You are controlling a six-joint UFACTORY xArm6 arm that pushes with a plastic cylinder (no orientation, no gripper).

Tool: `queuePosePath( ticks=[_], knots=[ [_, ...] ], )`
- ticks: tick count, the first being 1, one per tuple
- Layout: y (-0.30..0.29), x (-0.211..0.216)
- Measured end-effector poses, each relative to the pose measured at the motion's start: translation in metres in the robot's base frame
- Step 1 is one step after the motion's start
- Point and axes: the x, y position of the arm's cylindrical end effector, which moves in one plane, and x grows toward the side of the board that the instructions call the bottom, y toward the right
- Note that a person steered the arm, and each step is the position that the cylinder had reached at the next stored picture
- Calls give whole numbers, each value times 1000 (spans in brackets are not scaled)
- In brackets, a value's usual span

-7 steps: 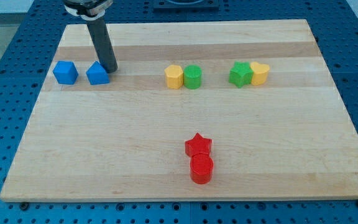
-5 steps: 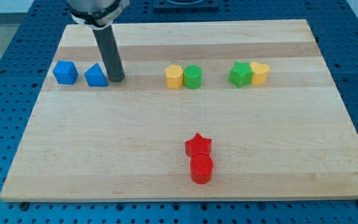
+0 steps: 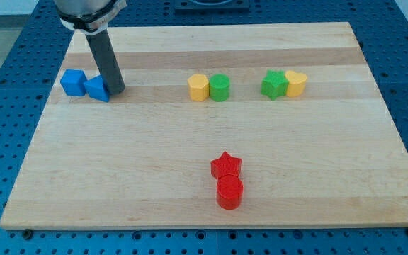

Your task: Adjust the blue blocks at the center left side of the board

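Your rod ended in my tip (image 3: 117,91), which stood at the view's left of the worktop (image 3: 190,191), touching the right side of the blue wedge (image 3: 97,88). You had no pincer on this arm (so there was no grasp to report, only a bare rod). The blue wedge touched the blue cube (image 3: 73,82) on its left, and the two sat as a pair at the centre left of the board, near its left edge.

Further to the view's right, in roughly the same row, you saw the yellow block (image 3: 198,87) touching the green cylinder (image 3: 220,87). Beyond them the green star (image 3: 274,83) touched the yellow heart (image 3: 296,83). Both pairs lay well apart from my tip.

Toward the view's bottom, near the middle, the red star (image 3: 226,165) touched the red cylinder (image 3: 229,192) just below it. The worktop lay on a blue perforated base (image 3: 6,106).
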Motion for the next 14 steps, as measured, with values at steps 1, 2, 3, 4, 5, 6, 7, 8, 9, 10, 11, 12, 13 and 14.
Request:
queuePosePath(
  ticks=[1,2,3,4,5,6,7,8,9,10,11,12,13,14],
  knots=[
    [-1,0],
    [2,-18],
    [-14,-57],
    [-60,-62],
    [-86,-57],
    [-82,-51],
    [-78,-43],
    [-78,-33],
    [-78,-33],
    [-78,-34],
    [-78,-38],
    [-78,-51],
    [-78,-51],
    [-78,-51]
  ],
)
